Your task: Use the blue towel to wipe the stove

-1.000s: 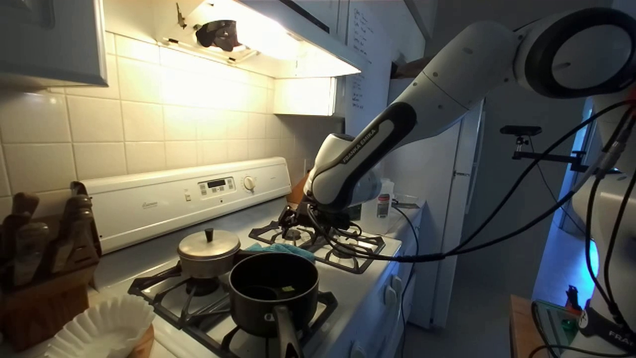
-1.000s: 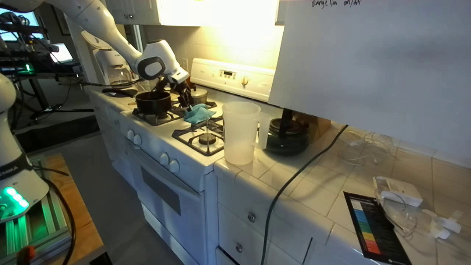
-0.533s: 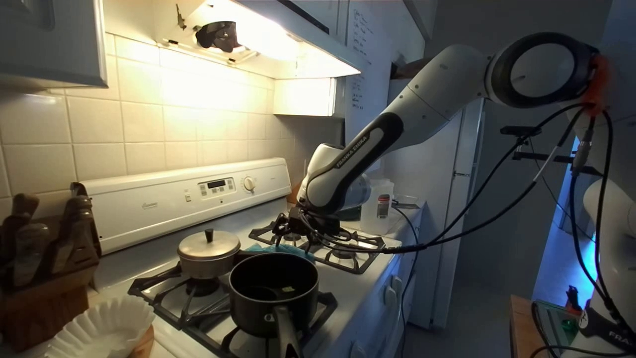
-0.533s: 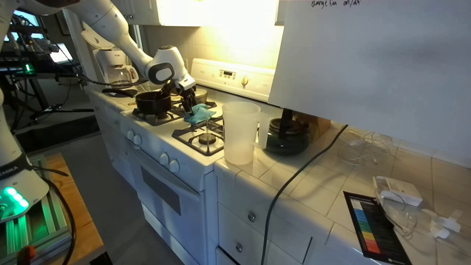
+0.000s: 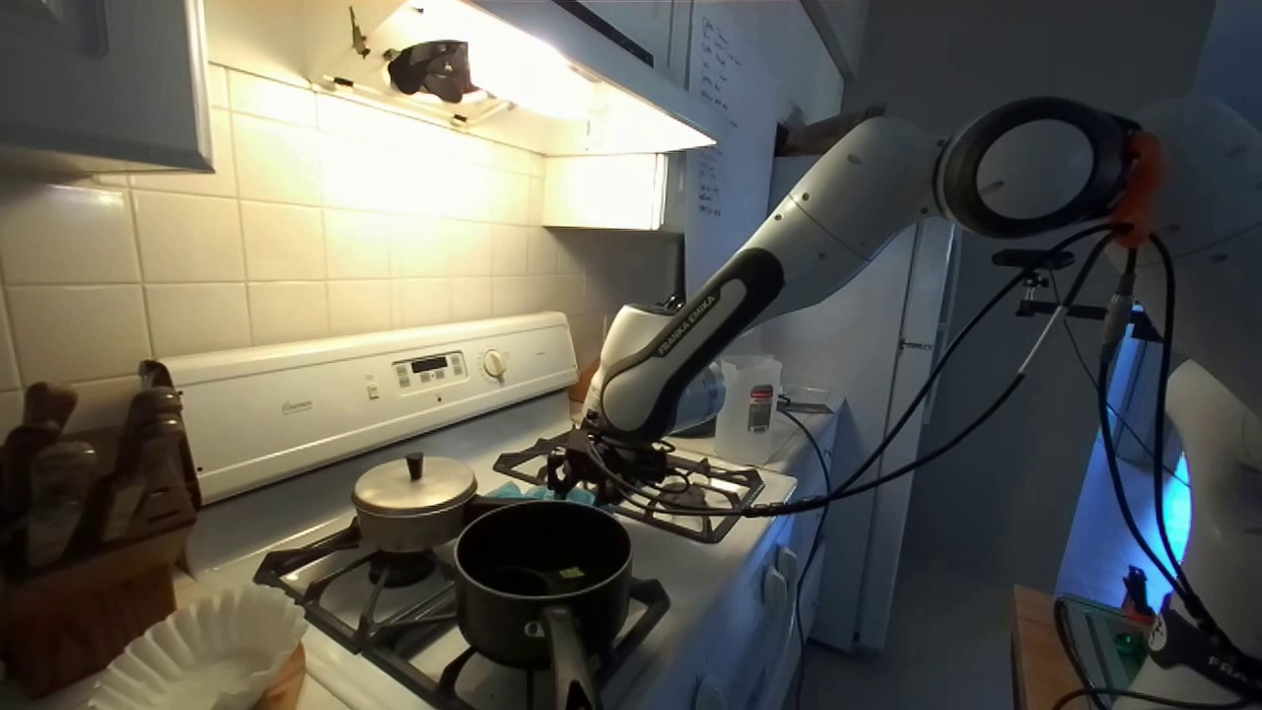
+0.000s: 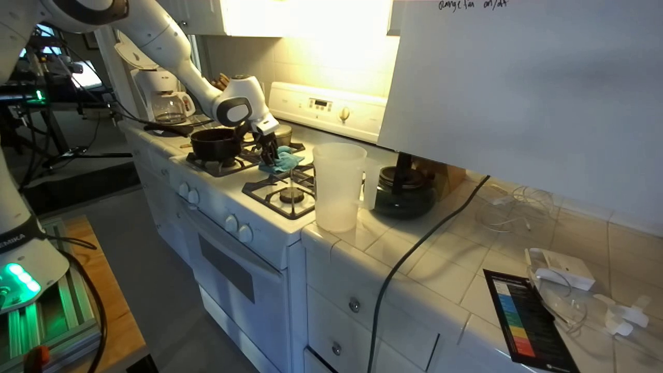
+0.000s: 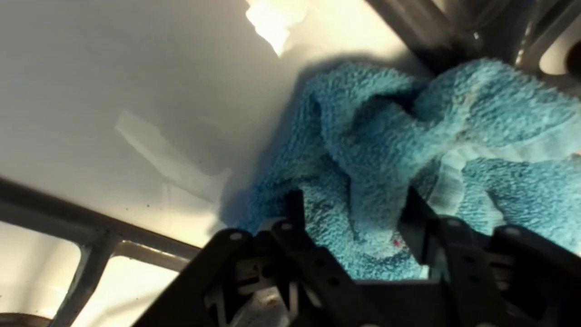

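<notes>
Blue towel (image 7: 376, 136), crumpled, centre to right of the wrist view, on the white stove (image 7: 136, 81), black gripper (image 7: 354, 213) at lower edge, fingers (image 7: 417, 231) standing apart, the towel between them, unclamped.

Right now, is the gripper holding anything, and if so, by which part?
Nothing seems held: the gripper is open, its jaws standing apart on either side of a fold in the blue terry towel.
</notes>
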You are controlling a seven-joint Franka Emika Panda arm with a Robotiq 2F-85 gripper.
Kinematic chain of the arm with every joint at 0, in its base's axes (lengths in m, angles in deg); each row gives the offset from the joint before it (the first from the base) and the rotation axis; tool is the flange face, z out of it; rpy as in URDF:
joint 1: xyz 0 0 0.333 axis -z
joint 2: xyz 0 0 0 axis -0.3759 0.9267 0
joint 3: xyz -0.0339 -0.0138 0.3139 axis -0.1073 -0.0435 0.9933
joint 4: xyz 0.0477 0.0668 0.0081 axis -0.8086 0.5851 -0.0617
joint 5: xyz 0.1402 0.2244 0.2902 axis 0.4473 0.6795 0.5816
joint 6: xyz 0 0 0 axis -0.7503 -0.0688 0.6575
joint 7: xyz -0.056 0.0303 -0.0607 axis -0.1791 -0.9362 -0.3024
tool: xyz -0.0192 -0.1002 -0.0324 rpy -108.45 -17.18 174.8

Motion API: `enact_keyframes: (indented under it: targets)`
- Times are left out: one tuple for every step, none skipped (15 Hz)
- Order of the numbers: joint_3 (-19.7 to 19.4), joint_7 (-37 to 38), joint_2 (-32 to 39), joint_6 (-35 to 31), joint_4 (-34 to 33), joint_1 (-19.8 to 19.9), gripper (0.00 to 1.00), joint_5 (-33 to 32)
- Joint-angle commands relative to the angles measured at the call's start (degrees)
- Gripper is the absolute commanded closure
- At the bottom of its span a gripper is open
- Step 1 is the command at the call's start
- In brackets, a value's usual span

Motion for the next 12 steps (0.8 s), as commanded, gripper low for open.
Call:
enact_keyframes:
  targets:
    - [1.09,2.72,1.46,1.16,-2.30,1.09,0.77,-2.62]
    - [1.02,2.89,1.49,1.09,-2.27,1.03,0.84,-2.79]
    - [0.79,3.23,1.44,0.89,-2.06,0.81,0.90,-3.04]
    - [0.60,3.61,1.36,0.59,-1.89,0.67,0.97,-3.32]
    - [0.33,4.12,1.17,0.18,-1.68,0.47,0.99,-3.63]
    - [-0.28,5.12,0.83,-0.94,-1.44,0.02,1.00,-3.80]
    - [-1.02,6.26,0.45,-2.72,-1.17,-0.51,0.96,-3.99]
    - [-1.76,7.60,-0.62,-5.81,-0.67,-0.94,0.99,-3.66]
    - [-1.95,8.39,-1.78,-8.58,-0.33,-0.86,0.97,-2.93]
    - [-2.06,8.73,-2.96,-10.64,-0.28,-0.62,0.97,-2.30]
    - [-2.16,9.18,-4.03,-12.69,-0.32,-0.40,0.97,-1.67]
    - [-2.42,9.40,-4.55,-15.19,-0.75,-0.20,0.97,-1.32]
